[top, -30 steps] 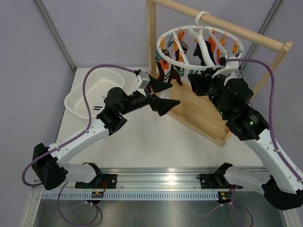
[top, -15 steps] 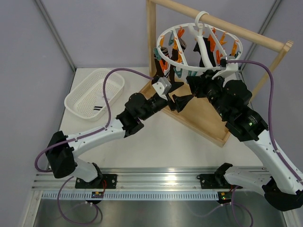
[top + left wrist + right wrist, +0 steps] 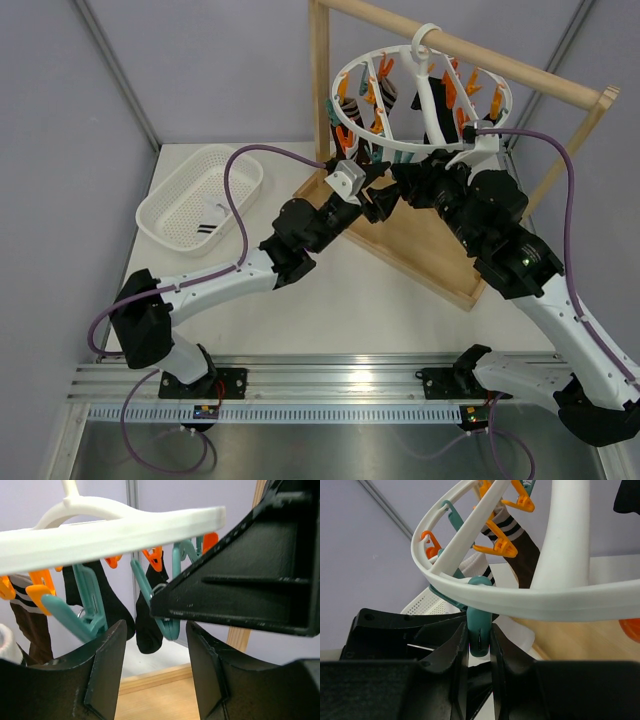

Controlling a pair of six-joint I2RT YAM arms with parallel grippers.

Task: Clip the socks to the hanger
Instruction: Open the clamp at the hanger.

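Between the fingers of your right gripper [image 3: 480, 632] sits a teal clip [image 3: 480, 586], pinched tight where it hangs from the white ring of the hanger [image 3: 520, 600]. Whether its mouth is forced open cannot be told.

Your left gripper [image 3: 155, 645] stands just beside that clip, under the ring. Its jaws are apart and no sock shows between them.

Dark and striped socks [image 3: 112, 605] hang from other clips. One striped sock [image 3: 207, 222] lies in the white basket [image 3: 150, 215], well apart from both arms.

Assessment: the unclipping step is in hand, with a clip gripped.

Next, the left arm must finish closing its gripper beside the held clip. Hold the right grip steady so the ring does not swing.
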